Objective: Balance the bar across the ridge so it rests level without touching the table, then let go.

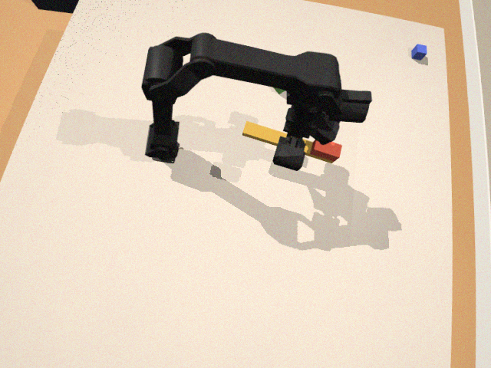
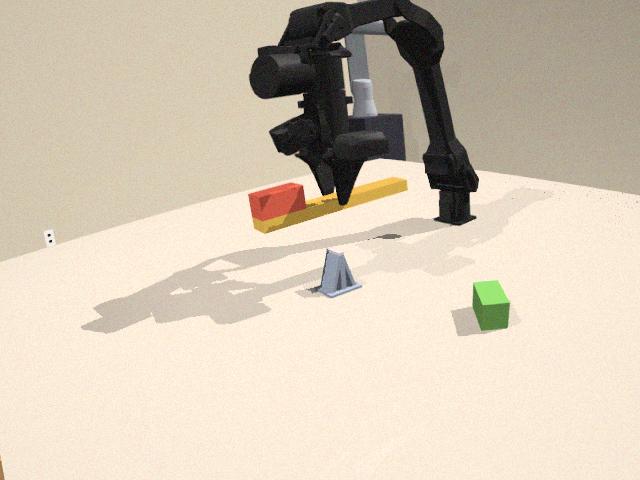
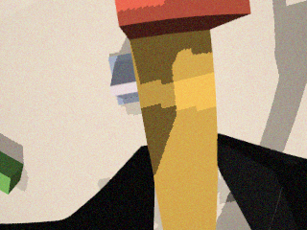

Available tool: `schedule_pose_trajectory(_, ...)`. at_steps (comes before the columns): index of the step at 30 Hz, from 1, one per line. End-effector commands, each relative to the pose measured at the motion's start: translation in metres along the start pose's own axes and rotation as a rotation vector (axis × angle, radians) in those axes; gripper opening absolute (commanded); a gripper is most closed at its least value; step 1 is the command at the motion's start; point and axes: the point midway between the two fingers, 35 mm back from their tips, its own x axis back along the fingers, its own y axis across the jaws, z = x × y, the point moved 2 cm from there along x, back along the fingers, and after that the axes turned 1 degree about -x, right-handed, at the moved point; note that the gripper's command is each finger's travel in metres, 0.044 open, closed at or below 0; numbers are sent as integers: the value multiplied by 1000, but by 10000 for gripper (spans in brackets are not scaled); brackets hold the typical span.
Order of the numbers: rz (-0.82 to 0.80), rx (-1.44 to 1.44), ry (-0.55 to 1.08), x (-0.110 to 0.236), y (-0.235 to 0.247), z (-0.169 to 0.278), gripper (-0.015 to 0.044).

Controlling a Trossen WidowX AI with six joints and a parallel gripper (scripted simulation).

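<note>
My gripper (image 2: pixel 334 198) (image 3: pixel 180 148) is shut on the yellow bar (image 1: pixel 261 133) (image 2: pixel 382 191) (image 3: pixel 192 144), part-way along it, and holds it above the table. A red block (image 1: pixel 327 149) (image 2: pixel 276 201) (image 3: pixel 182 19) sits on top of one end of the bar. The grey-blue ridge (image 2: pixel 336 273) (image 3: pixel 124 77) stands upright on the table. In the wrist view it shows just left of the bar, partly hidden by it, between the fingers and the red block. The bar and ridge are apart in the exterior view. The arm hides the ridge in the top view.
A green block (image 1: pixel 279 90) (image 2: pixel 493 310) (image 3: pixel 10 172) lies on the table to the right of the ridge in the exterior view. In the top view the arm nearly covers it. A small blue block (image 1: pixel 419 51) lies near the table's far right corner in the top view.
</note>
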Motion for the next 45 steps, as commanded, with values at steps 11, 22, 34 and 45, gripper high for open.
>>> schedule_pose_trajectory(11, -3, 15, -8, -2, 27, 5, 0)
schedule_pose_trajectory(22, -3, 15, -8, -20, 27, 4, 0)
schedule_pose_trajectory(34, -3, 15, -8, -39, 26, 5, 0)
schedule_pose_trajectory(45, -3, 15, -8, -40, 26, 5, 0)
